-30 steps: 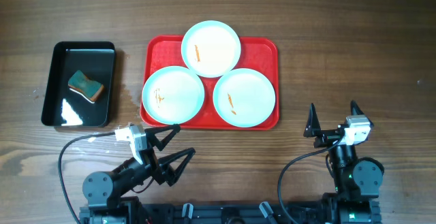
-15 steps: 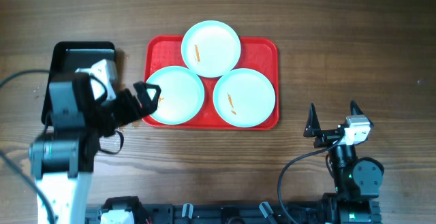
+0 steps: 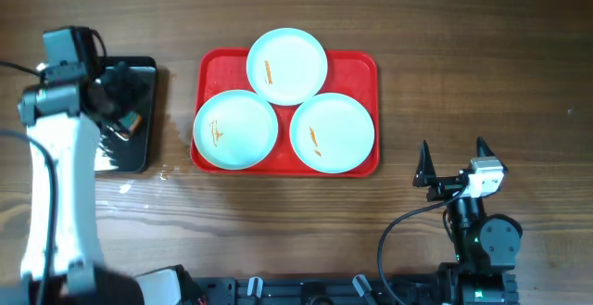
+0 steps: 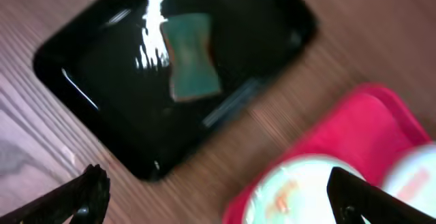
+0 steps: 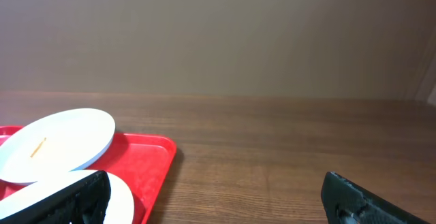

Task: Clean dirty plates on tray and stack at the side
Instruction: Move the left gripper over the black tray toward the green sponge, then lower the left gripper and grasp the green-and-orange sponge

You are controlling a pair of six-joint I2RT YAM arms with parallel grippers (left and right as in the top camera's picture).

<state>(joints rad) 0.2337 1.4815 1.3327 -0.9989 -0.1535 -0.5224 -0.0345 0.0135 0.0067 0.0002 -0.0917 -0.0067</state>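
Beneath the left gripper (image 3: 119,101), jaws spread wide, lies the black tub (image 4: 75,81). Its raised rim rings the sponge (image 4: 193,66), and bare floor lies on either side of the sponge. To the claw's right in its own camera, a strip of bare table (image 4: 286,108) separates tub from tray (image 3: 366,64). The plates (image 3: 286,66) crowd the tray, leaving only its red corners free. Ahead of the right gripper (image 3: 452,152), also spread, is open wood, with the tray's corner ahead-left.

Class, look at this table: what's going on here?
The left fingers hover open above the black tub that holds the sponge, gripping nothing. The three plates, each smeared orange, sit on the red tray, not yet cleaned or stacked. The right fingers rest open and empty, apart from the tray.
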